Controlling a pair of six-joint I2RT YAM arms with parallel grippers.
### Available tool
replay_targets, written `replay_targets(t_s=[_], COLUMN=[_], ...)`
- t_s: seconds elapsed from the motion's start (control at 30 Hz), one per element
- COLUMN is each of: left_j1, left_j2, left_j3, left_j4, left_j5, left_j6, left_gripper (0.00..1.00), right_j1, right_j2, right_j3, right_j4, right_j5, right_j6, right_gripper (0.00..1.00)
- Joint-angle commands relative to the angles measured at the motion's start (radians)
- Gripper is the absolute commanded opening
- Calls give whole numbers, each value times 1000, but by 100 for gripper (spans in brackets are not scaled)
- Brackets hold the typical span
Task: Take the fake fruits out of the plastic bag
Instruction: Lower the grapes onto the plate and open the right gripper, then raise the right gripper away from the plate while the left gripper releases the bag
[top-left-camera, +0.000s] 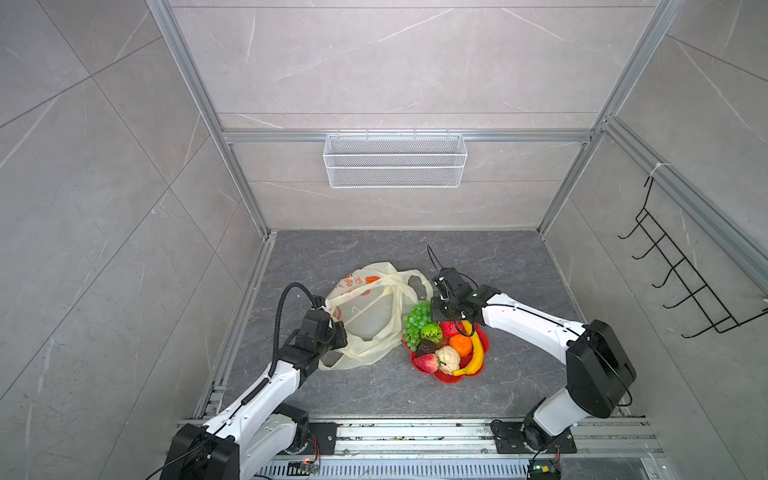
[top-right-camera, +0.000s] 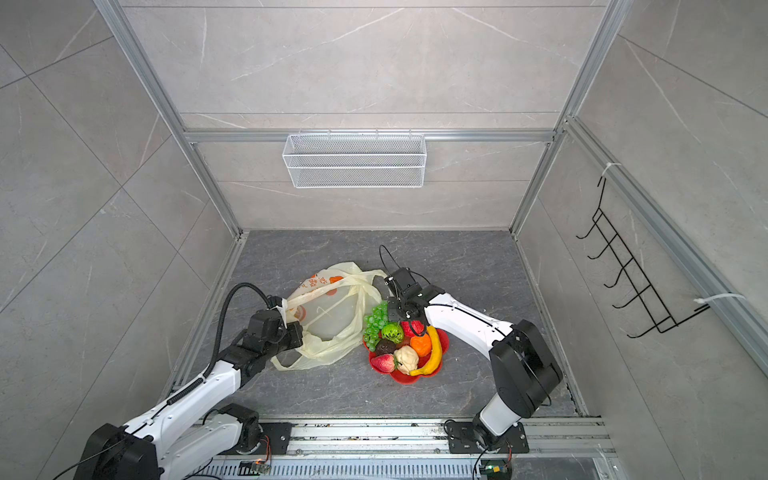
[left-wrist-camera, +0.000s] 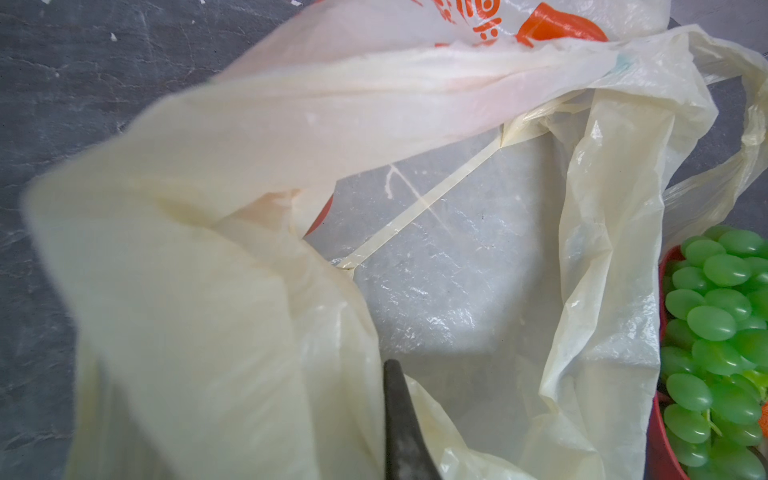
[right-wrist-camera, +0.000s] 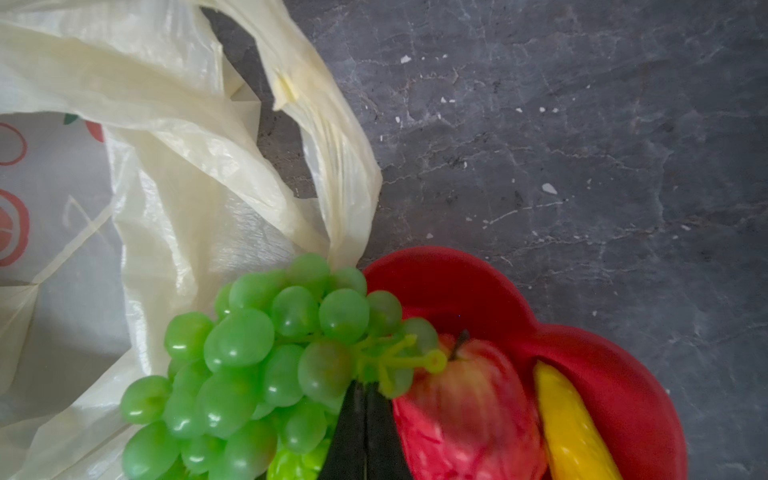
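**FRUIT ON PLATE; BAG GRIPPED AT ITS RIM**

Grey stone floor (top-left-camera: 374, 249) inside a tiled, aluminium-framed cell, with a white mesh basket (top-left-camera: 395, 160) on the back wall.

The plastic bag (top-left-camera: 365, 316) lies slumped left of centre. Its long axis runs from the printed closed end at the far left to the mouth, which opens toward the near right and faces the plate. The far handle (top-left-camera: 417, 286) lies beside the right gripper (top-left-camera: 435, 309). The near handle (top-left-camera: 332, 361) lies by the left arm.

The red flower-shaped plate (top-left-camera: 449, 377) sits just right of the bag. All visible fake fruits (top-left-camera: 449, 349) rest on it, outside the bag.

- **Banana** (top-left-camera: 476, 349): lies along the plate's right rim, long axis far to near, with its near tip curving left.
- **Grape bunch** (top-left-camera: 415, 324): lies along the left rim against the bag film, with its stem end pointing far, toward the right gripper.
- **Left gripper** (top-left-camera: 343, 334): clamped on the bag's rim, with the film raised there.
- **Right gripper**: fingers pressed together at the grape stem. A hold on the stem cannot be confirmed.
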Motion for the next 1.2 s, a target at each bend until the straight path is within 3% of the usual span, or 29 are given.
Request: replay_targets(t_s=[0.0, 0.9, 1.17], left_j1=[-7, -9, -9], left_j2=[1, 0, -8], left_j3=[20, 18, 17], left_j4=[18, 20, 16], left_j5=[-15, -21, -27], left_j6=[13, 14, 10], left_gripper=[0, 0, 0], right_j1=[-3, -3, -1], right_j2=[22, -142, -336], right_j3=[-12, 9, -26], right_j4=[-8, -106, -168], right_j5=[22, 45, 22], right_j6=[21, 2, 27], right_gripper=[0, 47, 54])
